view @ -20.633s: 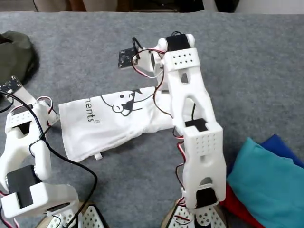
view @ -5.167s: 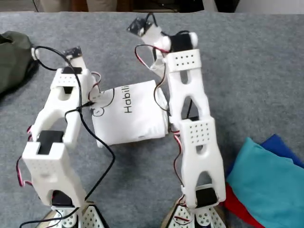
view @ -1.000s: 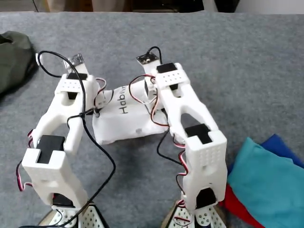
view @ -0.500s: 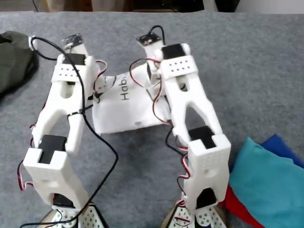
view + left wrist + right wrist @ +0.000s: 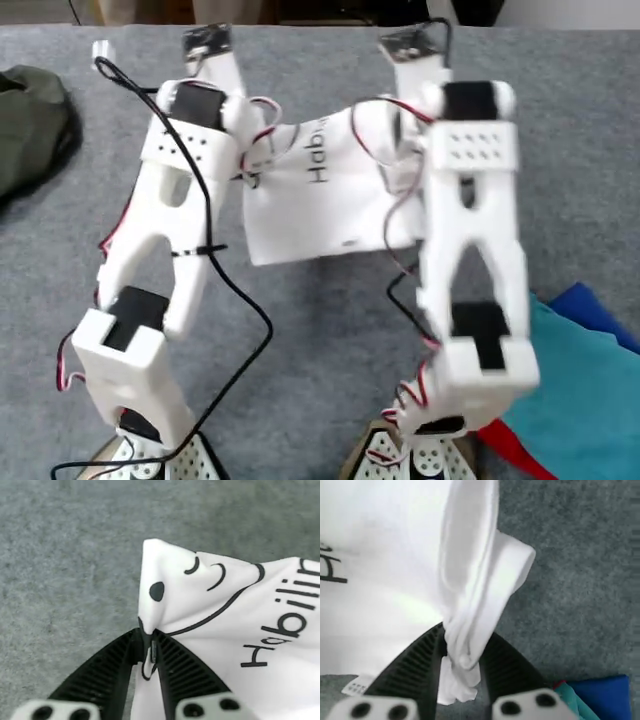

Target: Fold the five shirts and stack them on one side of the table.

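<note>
The left gripper [image 5: 148,641] pinches the 9 o'clock edge of a folded white printed fabric shirt [image 5: 330,212]; the right gripper [image 5: 463,651] clamps its bunched 3 o'clock edge.

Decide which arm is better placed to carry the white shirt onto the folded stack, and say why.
Probably the right. Both claws grip the white shirt, but the right claw holds the edge nearer the teal-topped stack; the left claw holds the far edge.
</note>
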